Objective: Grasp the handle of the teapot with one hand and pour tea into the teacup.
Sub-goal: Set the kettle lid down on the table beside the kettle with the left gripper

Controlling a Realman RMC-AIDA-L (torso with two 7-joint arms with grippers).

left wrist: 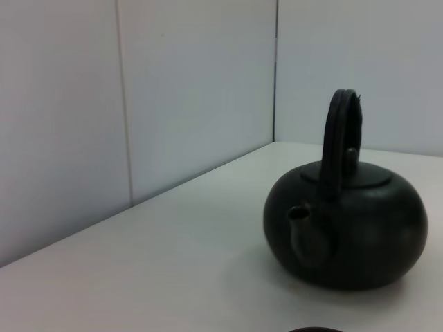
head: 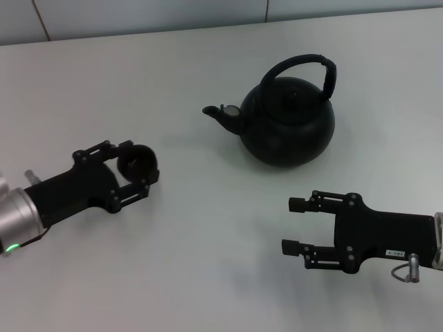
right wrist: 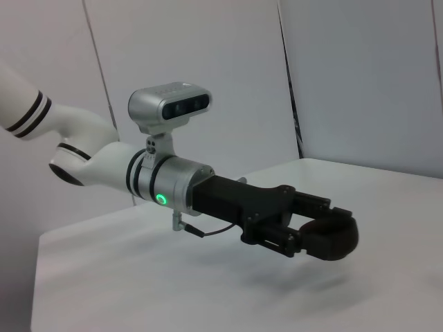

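Note:
The black teapot point(head: 287, 123) stands at the table's far middle-right, its spout point(head: 220, 115) pointing toward my left side and its arched handle point(head: 304, 66) upright. It also shows in the left wrist view point(left wrist: 346, 235) with its handle point(left wrist: 340, 138). My left gripper point(head: 138, 169) is shut on the small dark teacup point(head: 137, 162), left of the teapot and apart from it. The right wrist view shows this gripper point(right wrist: 325, 232) holding the teacup point(right wrist: 332, 238) a little above the table. My right gripper point(head: 293, 225) is open and empty, in front of the teapot. No tea is visible.
The white table point(head: 208, 263) runs back to a pale panelled wall point(head: 138, 17). Bare table lies between the two grippers and in front of the teapot.

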